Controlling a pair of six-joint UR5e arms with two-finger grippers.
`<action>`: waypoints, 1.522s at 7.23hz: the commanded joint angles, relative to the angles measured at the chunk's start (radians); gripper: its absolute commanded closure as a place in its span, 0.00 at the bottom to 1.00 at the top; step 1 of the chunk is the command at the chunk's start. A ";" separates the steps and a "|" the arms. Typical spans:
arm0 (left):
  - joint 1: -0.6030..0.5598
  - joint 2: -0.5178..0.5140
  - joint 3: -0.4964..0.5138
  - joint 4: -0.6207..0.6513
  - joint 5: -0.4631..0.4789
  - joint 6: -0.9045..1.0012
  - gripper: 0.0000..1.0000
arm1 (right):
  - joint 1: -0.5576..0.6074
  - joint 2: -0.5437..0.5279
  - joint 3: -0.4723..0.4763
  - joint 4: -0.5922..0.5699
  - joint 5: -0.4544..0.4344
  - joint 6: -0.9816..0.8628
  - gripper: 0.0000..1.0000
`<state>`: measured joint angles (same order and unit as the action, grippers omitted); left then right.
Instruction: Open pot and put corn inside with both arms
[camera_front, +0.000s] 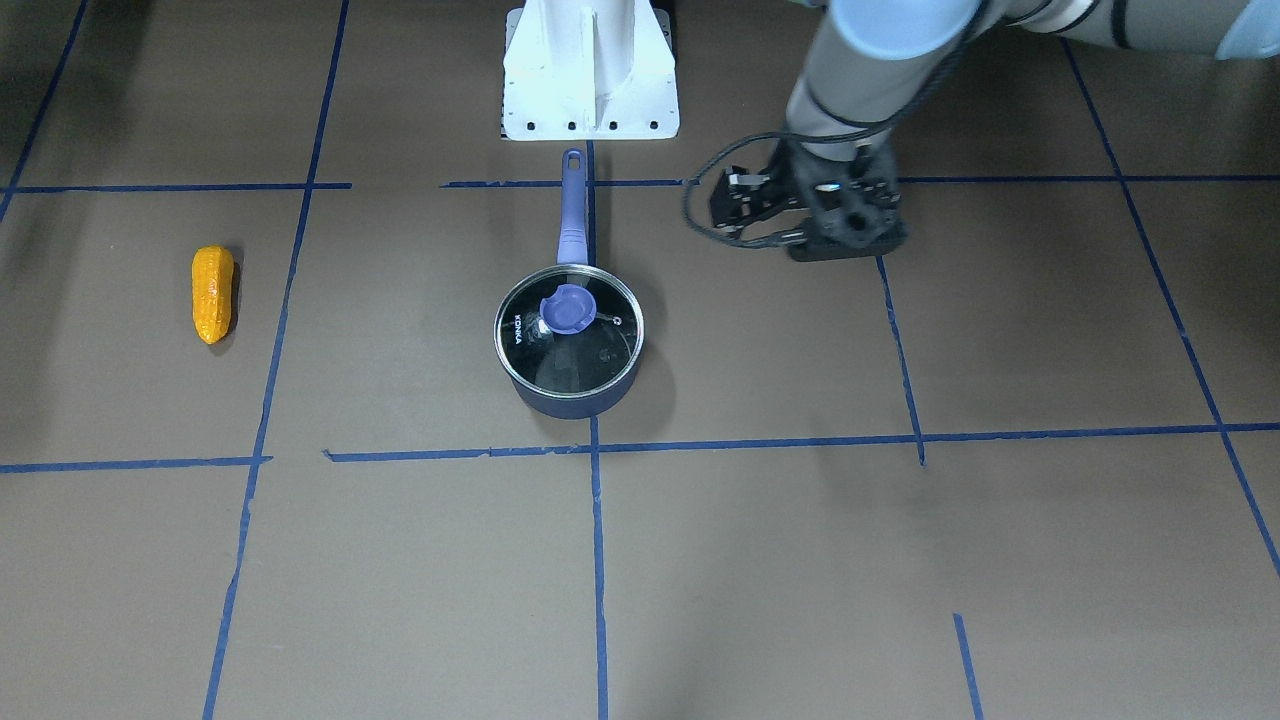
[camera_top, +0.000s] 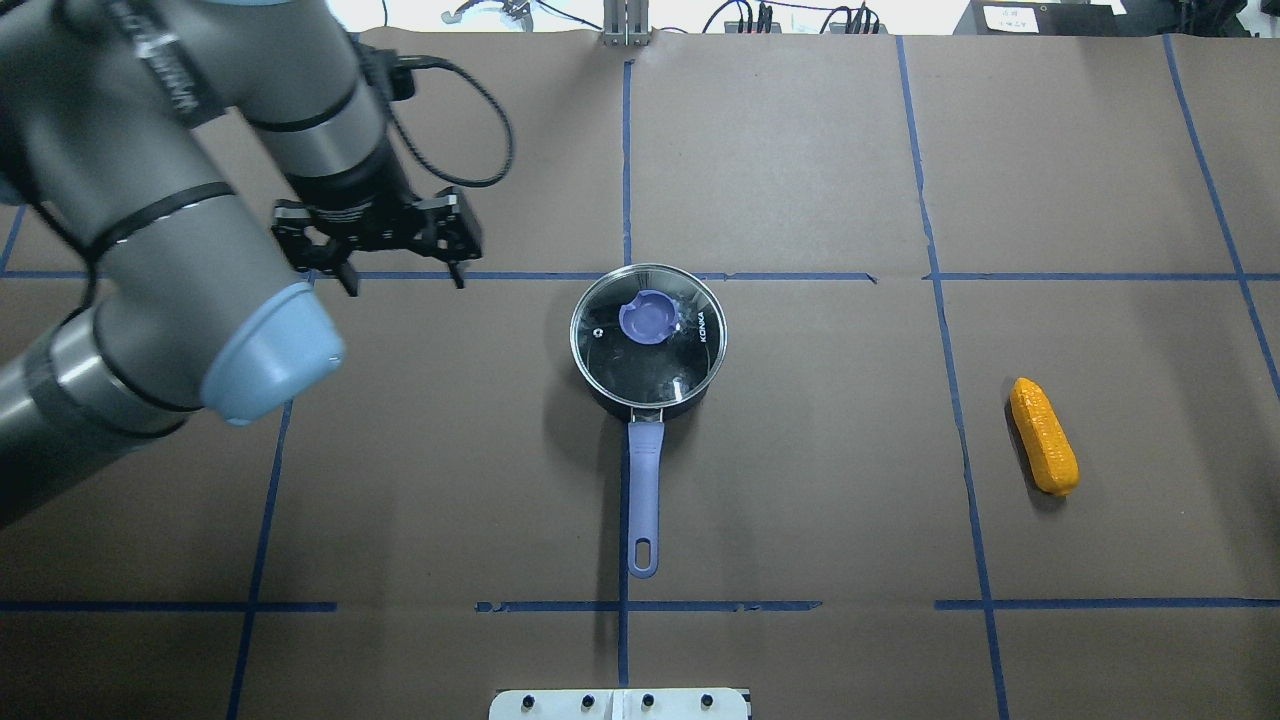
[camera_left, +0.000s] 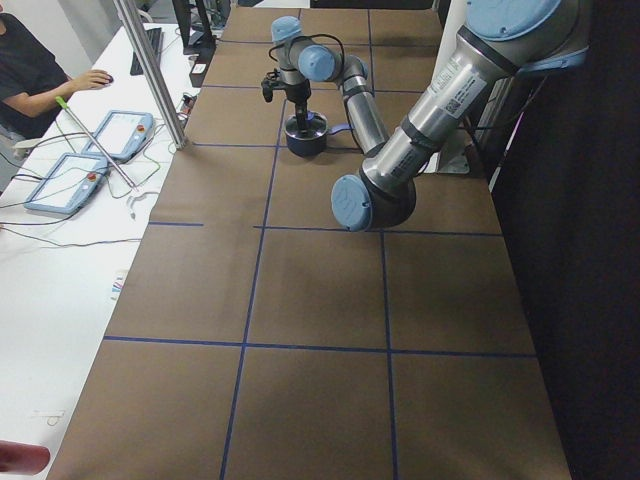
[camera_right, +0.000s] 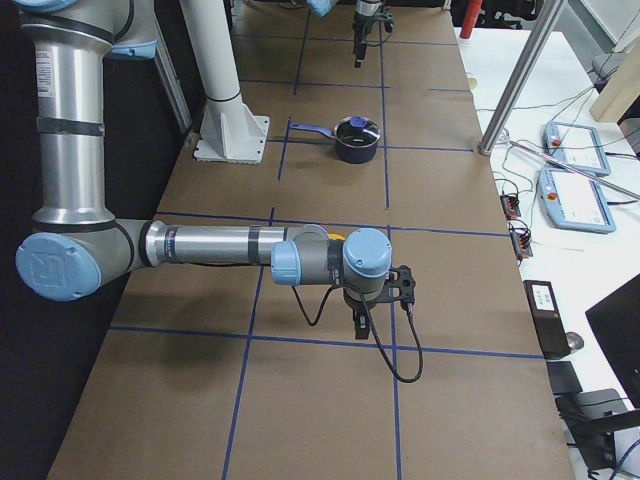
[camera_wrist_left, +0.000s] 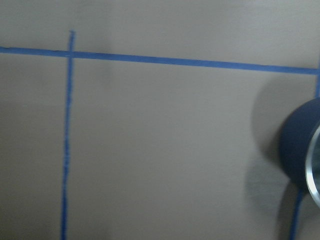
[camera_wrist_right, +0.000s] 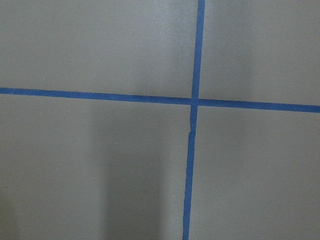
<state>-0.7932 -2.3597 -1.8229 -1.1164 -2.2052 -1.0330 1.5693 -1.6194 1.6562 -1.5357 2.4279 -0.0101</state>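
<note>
The dark navy pot (camera_top: 600, 395) stands mid-table with its glass lid (camera_top: 690, 365) on, purple knob (camera_top: 647, 318) on top, and its long handle (camera_top: 645, 480) pointing toward the robot base. It also shows in the front view (camera_front: 570, 395). The corn (camera_top: 1043, 435) lies alone on the robot's right side, also seen in the front view (camera_front: 213, 294). My left gripper (camera_top: 403, 287) hangs open and empty above the table, to the left of the pot and apart from it. My right gripper (camera_right: 380, 315) shows only in the exterior right view, near the corn; it is empty, but I cannot tell whether it is open or closed.
The white pedestal base (camera_front: 590, 75) stands behind the pot handle. Blue tape lines (camera_top: 625, 160) grid the brown table. Operator consoles (camera_right: 575, 150) and cables lie on the white bench beyond the far table edge. A person (camera_left: 30, 70) sits there.
</note>
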 joint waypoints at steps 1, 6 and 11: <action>0.045 -0.157 0.184 -0.107 0.010 -0.117 0.00 | 0.000 0.001 0.002 0.006 -0.001 -0.001 0.00; 0.121 -0.243 0.366 -0.270 0.071 -0.231 0.00 | -0.002 0.000 0.004 0.086 0.011 0.117 0.00; 0.172 -0.259 0.445 -0.355 0.104 -0.288 0.00 | -0.002 0.000 0.001 0.088 0.022 0.119 0.00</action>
<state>-0.6306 -2.6107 -1.4011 -1.4481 -2.1131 -1.3103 1.5677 -1.6193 1.6581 -1.4481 2.4496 0.1090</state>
